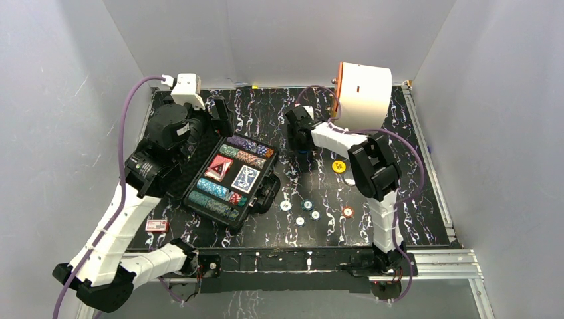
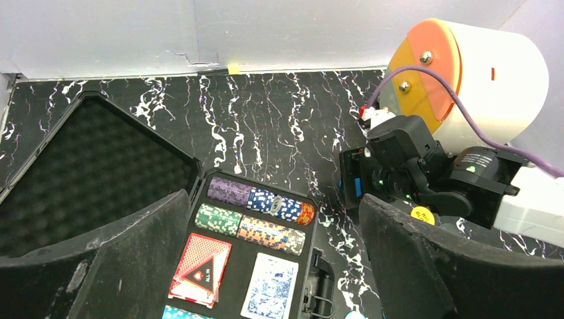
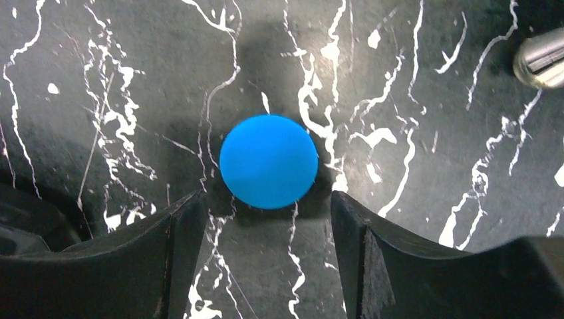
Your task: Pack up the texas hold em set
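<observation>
The black case (image 1: 263,193) of the texas hold em set lies open at centre left, its foam-lined lid (image 2: 86,166) folded back. Rows of multicoloured chips (image 2: 259,199), a red deck (image 2: 203,266) and a blue deck (image 2: 271,286) sit in it. My left gripper (image 2: 274,203) hovers open above the case's far end, holding nothing. My right gripper (image 3: 266,219) points down at the table, open. A blue round button (image 3: 269,161) lies flat just beyond its fingertips, not gripped. Several loose chips (image 1: 306,205) and a yellow button (image 1: 339,166) lie on the table to the right of the case.
A large white cylinder with an orange face (image 1: 362,96) stands at the back right, close behind the right arm. A small red packet (image 1: 157,225) lies near the front left edge. A metal rod end (image 3: 542,56) shows some way from the blue button. White walls enclose the table.
</observation>
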Controlling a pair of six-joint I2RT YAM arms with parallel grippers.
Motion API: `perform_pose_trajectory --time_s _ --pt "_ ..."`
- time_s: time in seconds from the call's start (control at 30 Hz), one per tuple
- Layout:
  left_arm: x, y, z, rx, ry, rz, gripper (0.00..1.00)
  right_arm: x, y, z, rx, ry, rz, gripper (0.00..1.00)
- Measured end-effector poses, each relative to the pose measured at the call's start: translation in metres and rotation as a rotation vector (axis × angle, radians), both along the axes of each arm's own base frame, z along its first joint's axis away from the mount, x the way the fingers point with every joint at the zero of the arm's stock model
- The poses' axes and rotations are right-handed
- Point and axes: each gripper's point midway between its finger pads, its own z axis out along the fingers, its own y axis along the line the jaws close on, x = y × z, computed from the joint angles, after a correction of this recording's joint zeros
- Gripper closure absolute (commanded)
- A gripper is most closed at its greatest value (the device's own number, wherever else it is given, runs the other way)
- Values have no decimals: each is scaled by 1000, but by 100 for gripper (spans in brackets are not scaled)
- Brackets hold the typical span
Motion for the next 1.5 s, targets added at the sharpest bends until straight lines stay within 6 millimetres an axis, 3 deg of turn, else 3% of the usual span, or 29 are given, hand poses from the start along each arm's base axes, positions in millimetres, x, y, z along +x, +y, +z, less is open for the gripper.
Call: perform_pose_trajectory --time_s 0.17,0.6,0.77,1.0,1.1,1.3,1.5 --pt "1 0 -1 2 3 0 2 15 10 -6 4 -15 22 36" --pt "1 -4 -3 1 10 -15 2 24 16 -9 38 -21 34 33" --pt "1 -4 -3 2 11 -15 2 34 19 -8 40 -47 38 51" --pt "1 -4 -4 2 11 -16 1 34 18 -6 35 -53 38 52" --pt "1 -4 -4 2 12 -18 2 23 16 -3 18 -41 48 51" --pt "2 -4 1 3 2 -19 2 5 30 33 42 -69 90 50" --pt "0 -1 19 -3 -37 -12 2 -10 73 85 123 -140 168 49"
